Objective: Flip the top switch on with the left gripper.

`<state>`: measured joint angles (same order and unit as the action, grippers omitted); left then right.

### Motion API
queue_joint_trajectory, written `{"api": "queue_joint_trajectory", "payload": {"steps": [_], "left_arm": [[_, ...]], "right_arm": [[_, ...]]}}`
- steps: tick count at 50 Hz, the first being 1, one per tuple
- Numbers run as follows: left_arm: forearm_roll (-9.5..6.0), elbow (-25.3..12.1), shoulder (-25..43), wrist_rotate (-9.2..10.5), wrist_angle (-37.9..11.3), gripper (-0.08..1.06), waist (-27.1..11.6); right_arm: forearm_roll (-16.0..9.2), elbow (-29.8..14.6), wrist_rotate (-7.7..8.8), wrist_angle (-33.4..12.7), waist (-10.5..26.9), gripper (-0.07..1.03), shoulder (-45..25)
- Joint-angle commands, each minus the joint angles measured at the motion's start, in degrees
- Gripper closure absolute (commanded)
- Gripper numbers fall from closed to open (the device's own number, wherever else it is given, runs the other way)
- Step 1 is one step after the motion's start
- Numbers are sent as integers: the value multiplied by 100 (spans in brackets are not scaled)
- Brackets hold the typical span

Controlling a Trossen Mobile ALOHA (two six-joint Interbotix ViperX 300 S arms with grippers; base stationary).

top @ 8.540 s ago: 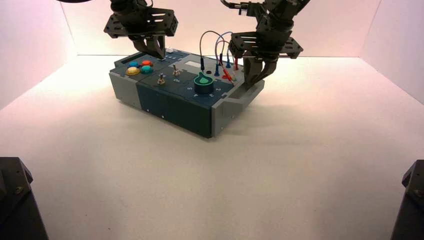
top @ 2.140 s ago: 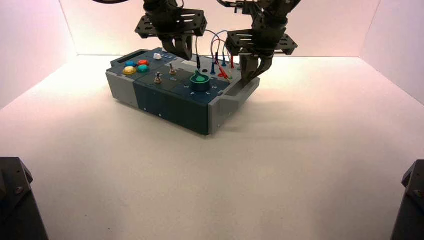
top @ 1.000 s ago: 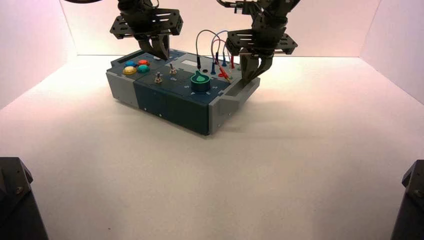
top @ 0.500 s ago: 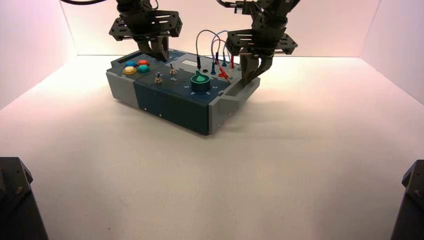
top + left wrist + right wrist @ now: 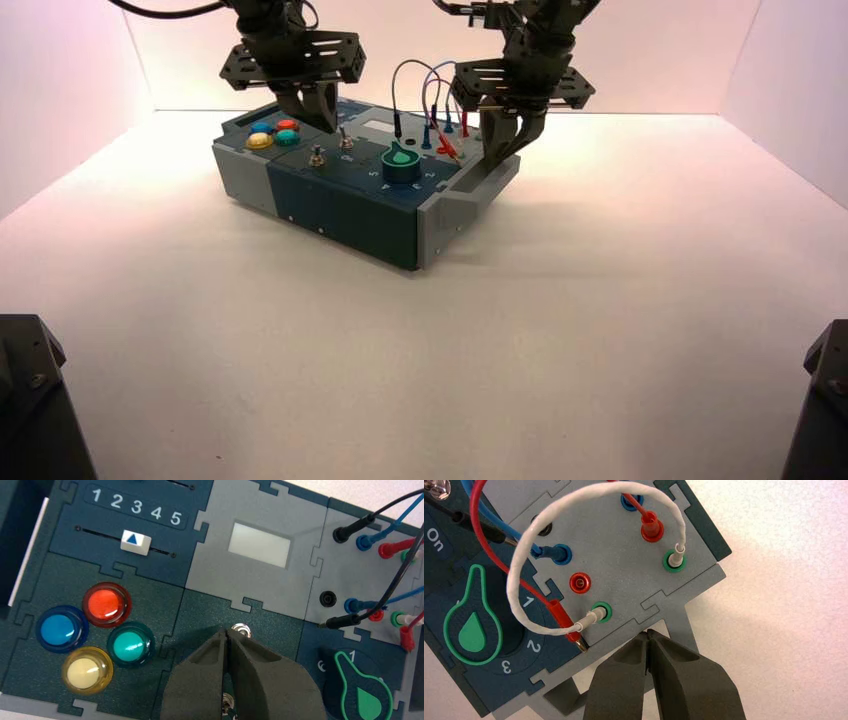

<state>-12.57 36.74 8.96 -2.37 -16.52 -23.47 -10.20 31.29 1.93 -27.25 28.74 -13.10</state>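
The top switch is a small silver toggle on the dark panel between the coloured buttons and the green knob; in the high view this top switch is the farther of two toggles. My left gripper is shut with nothing in it, and its tip sits right beside the toggle's near side. From above, the left gripper hangs over the box's back left part. The lower switch peeks out under the fingers. My right gripper is shut and rests at the box's right end, by the grey handle.
Red, blue, teal and yellow buttons lie beside the switch. A white slider sits under 3. A grey display, a green knob and looping wires fill the box's right half.
My left gripper has come down a little and edged toward the top switch. The right gripper and the box have not moved.
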Motion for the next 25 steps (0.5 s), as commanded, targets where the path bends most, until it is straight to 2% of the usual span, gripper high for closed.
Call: {"api": "queue_joint_trajectory", "payload": {"steps": [1,25], "left_arm": [[-9,-141,-79,18,79,101,-35],[-18,-272,-53,18,88,101,-132]], "right_arm": [[-26,-149,18,53,35,98,44],[-9,-149,18,44,26,98,35]]}}
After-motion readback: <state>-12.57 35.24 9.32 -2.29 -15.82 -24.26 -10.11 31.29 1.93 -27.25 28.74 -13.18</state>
